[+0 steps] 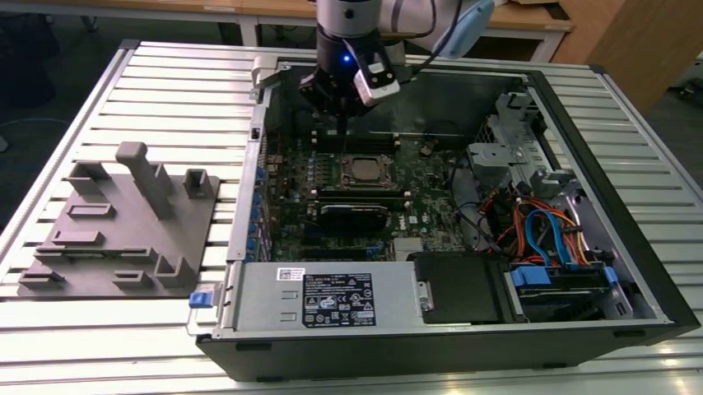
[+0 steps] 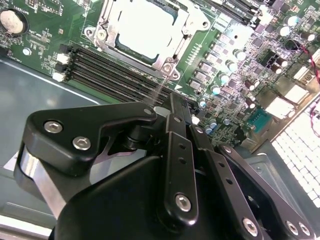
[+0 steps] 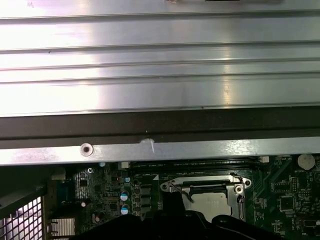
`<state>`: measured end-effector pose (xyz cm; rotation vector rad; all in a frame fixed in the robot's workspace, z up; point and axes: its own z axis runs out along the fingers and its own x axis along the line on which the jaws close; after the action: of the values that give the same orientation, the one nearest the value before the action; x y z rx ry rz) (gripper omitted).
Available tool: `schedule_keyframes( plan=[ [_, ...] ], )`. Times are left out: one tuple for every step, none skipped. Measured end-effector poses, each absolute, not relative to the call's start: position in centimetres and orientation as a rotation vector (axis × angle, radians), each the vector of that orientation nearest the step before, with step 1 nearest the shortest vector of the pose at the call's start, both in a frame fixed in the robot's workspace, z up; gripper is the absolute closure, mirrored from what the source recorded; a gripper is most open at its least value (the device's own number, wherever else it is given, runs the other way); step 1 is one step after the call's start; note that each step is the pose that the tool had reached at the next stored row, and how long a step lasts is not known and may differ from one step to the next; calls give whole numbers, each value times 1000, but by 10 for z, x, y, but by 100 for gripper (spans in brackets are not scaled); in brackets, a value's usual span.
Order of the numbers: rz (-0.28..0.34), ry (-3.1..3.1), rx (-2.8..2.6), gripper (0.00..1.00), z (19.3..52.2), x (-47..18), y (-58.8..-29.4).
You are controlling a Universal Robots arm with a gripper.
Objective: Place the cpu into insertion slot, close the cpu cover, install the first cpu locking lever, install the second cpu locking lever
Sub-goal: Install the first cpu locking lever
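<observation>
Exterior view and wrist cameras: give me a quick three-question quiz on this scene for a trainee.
1. True or false: the chip is already on the circuit board.
2. In the exterior view the gripper hangs above: A the table slats, B the circuit board, C the blue cables.
3. On which side of the computer case, in the exterior view, lies the grey plate?
Key: 1 true; 2 B; 3 left.

Pale silver-grey arm tube above a black wrist with a small blue light. White camera block fixed alongside, thin dark cable curving away. In the second wrist view, matte black gripper of jointed, rounded links, pinned with shiny hex-socket screws.
</observation>
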<state>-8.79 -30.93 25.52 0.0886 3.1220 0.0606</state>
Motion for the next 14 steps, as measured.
schedule_keyframes(
  plan=[
    [60,3122,89,90,255,-87,-309],
    [60,3122,89,90,255,-87,-309],
    [60,3122,89,90,255,-87,-309],
    [60,3122,89,90,255,-86,-309],
    [60,3122,89,90,255,-86,-309],
    [60,3122,89,90,255,-85,-309],
    [60,3122,89,90,255,-85,-309],
    [60,3122,89,90,255,-85,-309],
    [60,3122,89,90,255,-85,-309],
    [60,3122,89,90,255,-85,-309],
    [60,3122,89,90,255,-84,-309],
    [60,3122,89,90,255,-84,-309],
    [60,3122,89,90,255,-84,-309],
    [60,3122,89,90,255,-84,-309]
  ],
)
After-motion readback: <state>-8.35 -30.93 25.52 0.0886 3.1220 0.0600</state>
